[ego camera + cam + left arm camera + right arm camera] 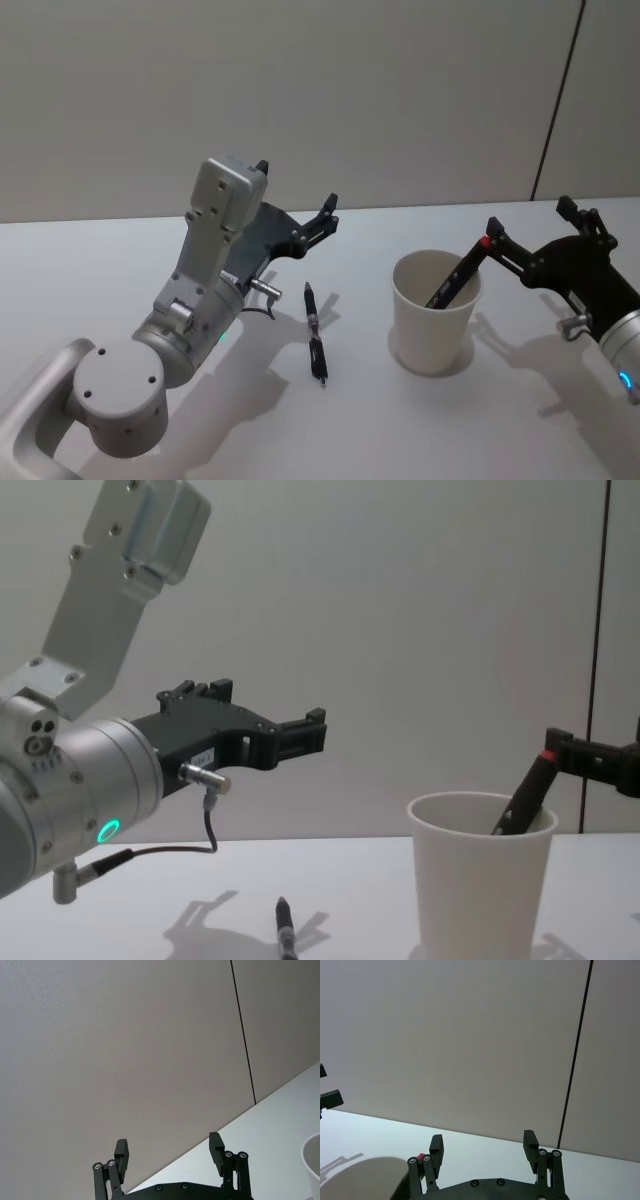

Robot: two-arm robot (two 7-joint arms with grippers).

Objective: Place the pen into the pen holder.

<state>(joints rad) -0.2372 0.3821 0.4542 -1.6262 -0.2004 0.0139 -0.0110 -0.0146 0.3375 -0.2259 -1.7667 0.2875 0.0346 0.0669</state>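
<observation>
**Two pens, one in the holder, one left on the table**

One leaning pen [455, 278] stands tilted inside the holder [432, 330], its lower end down in the cup and its red-tipped top resting past the rim on the right. The right gripper [528, 215] hangs just beyond that rim with its fingers spread wide and nothing between them. One finger sits just beside the red tip, and I cannot tell whether they touch. That pose reads as a release made from the side, with the pen let go to settle against the rim.

The loose pen [315, 335] lies flat near the middle of the table [120, 260], left of the holder and apart from it, with its length running toward the far edge. The left gripper [296, 185] is raised over the table between that pen and the far edge, pointing at the wall [125, 1035], jaws apart and empty. It is likely waiting or about to reach down.

The holder stands upright on the right half of the table, a little in from the far edge. It is a plain white tapered cup with a rolled rim, and its mouth is far wider than a pen, so aim need not be fine. Being light, it could tip if nudged.
</observation>
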